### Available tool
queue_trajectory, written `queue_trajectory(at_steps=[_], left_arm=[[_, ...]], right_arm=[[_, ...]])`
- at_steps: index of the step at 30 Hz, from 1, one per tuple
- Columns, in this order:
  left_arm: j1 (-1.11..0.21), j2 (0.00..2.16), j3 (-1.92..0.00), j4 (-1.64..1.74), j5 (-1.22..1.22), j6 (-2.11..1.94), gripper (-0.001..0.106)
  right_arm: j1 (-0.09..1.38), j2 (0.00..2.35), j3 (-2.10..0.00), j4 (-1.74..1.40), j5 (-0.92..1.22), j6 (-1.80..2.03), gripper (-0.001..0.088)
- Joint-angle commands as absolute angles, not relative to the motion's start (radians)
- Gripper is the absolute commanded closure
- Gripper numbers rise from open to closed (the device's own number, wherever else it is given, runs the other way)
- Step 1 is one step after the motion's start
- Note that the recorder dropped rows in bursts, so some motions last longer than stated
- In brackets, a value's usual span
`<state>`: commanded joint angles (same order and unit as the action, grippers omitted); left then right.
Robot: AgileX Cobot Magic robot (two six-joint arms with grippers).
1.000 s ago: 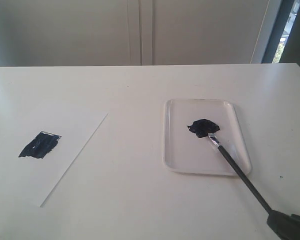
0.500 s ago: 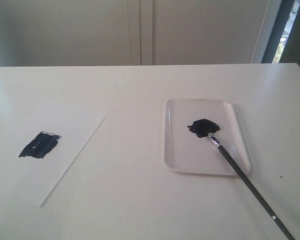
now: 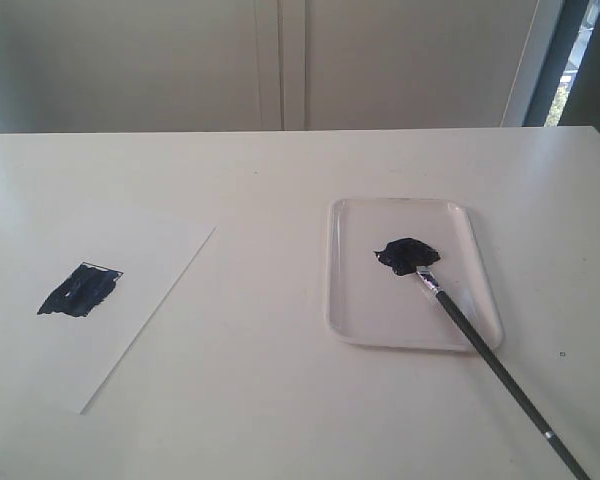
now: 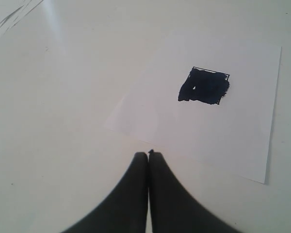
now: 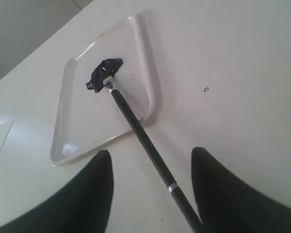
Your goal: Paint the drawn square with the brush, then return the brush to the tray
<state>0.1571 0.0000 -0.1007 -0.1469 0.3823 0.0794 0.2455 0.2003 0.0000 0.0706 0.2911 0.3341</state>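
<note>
Drawn square [image 3: 80,290] lies filled with dark paint on the paper sheet [image 3: 145,290] at the left of the counter [image 3: 270,400]. To the right, the brush [image 3: 480,345] rests with its bristles on the paint blob [image 3: 408,255] in the tray [image 3: 380,310], its handle leaning over the near rim. Any retreat should go straight back, clear of that overhanging handle, lest it tip out. The left hand [image 4: 148,154] hovers pinched together and empty near the sheet. The right hand [image 5: 151,151] is part open astride the handle, not gripping it.
</note>
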Motion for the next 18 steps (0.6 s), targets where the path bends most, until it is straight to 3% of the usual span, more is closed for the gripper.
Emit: queue_trajectory(at_steps=[6, 13, 18], left_arm=[[0.157, 0.0, -0.101, -0.147, 0.382, 0.079, 0.098], [0.157, 0.0, -0.101, -0.147, 0.382, 0.079, 0.098], [0.157, 0.0, -0.101, -0.147, 0.382, 0.079, 0.098]], right_arm=[[0.246, 0.2, 0.0, 0.071, 0.056, -0.199, 0.0394], [0.246, 0.2, 0.0, 0.071, 0.252, -0.289, 0.0394], [0.246, 0.2, 0.0, 0.067, 0.28, -0.318, 0.0394]])
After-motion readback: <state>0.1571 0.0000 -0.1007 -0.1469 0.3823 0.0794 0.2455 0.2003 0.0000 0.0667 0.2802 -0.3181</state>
